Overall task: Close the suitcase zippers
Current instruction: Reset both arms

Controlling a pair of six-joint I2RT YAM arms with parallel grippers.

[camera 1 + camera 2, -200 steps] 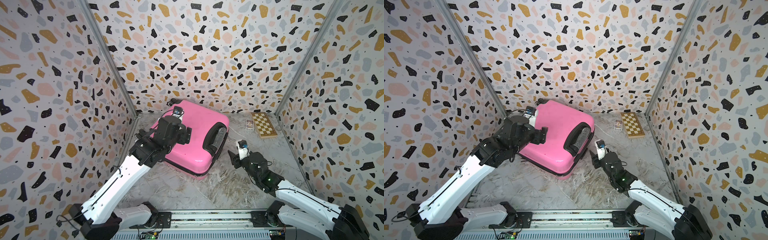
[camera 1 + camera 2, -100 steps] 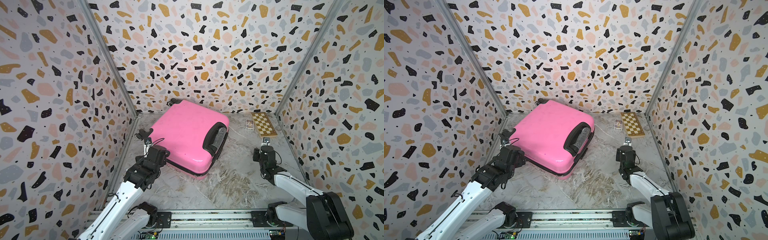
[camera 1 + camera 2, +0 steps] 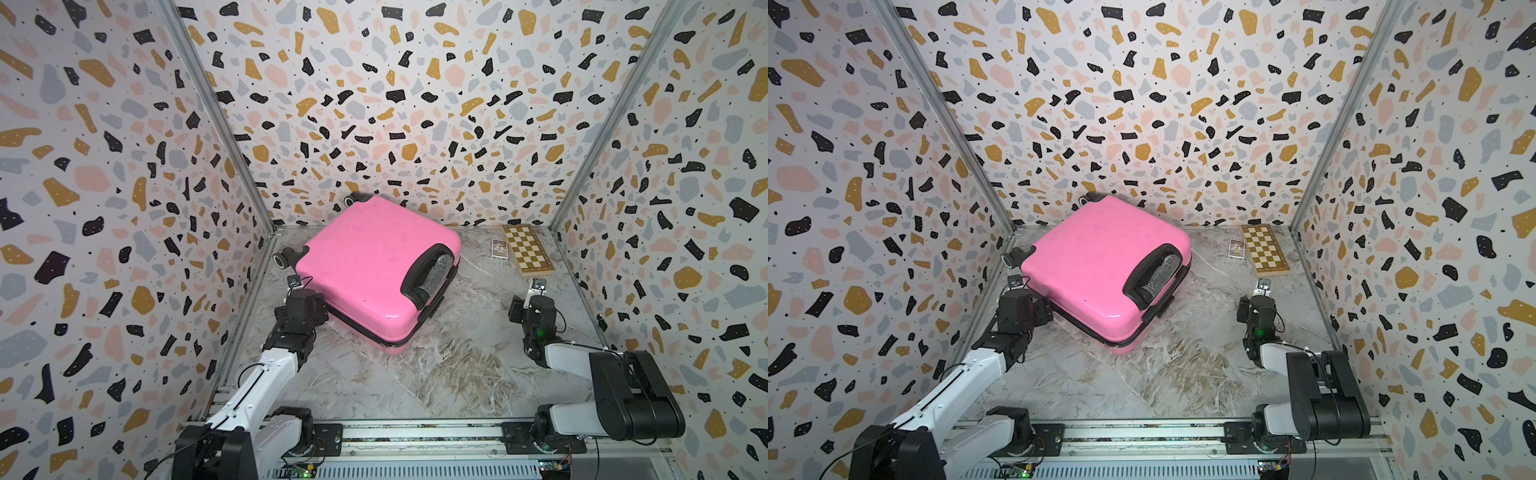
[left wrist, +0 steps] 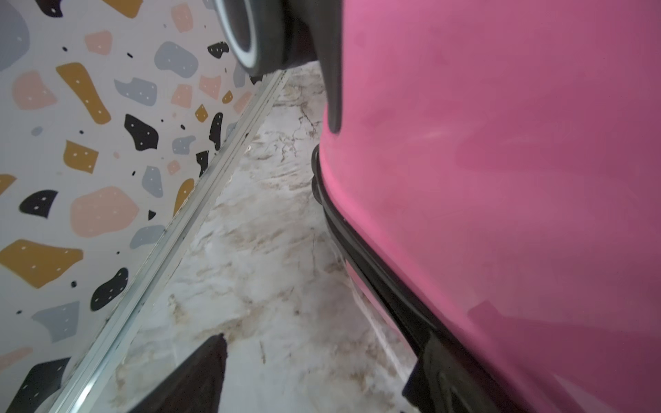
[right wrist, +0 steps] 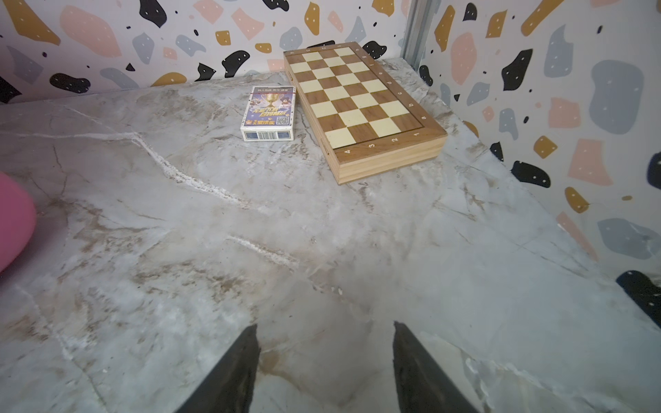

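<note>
Both arms have pulled back since a second ago: my left arm was up over the suitcase (image 3: 374,266) and my right arm was by its handle (image 3: 428,274), and now both sit low and away. Near me, my right gripper (image 5: 323,332) is open. Only bare floor (image 5: 322,232) shows between its two fingers, and it holds nothing. It is well apart from the suitcase, off to the right. My left gripper (image 4: 323,343) is open wide too and holds nothing. It sits just beside the suitcase, near a wheel (image 4: 246,35). The suitcase lies flat in the middle, toward the back wall, with its two pink halves together. The black zipper (image 4: 375,282) runs along the seam. I cannot tell if it is zipped all the way. Far back on the right, a box of cards (image 5: 268,112) and a chessboard (image 5: 357,103) lie side by side.
</note>
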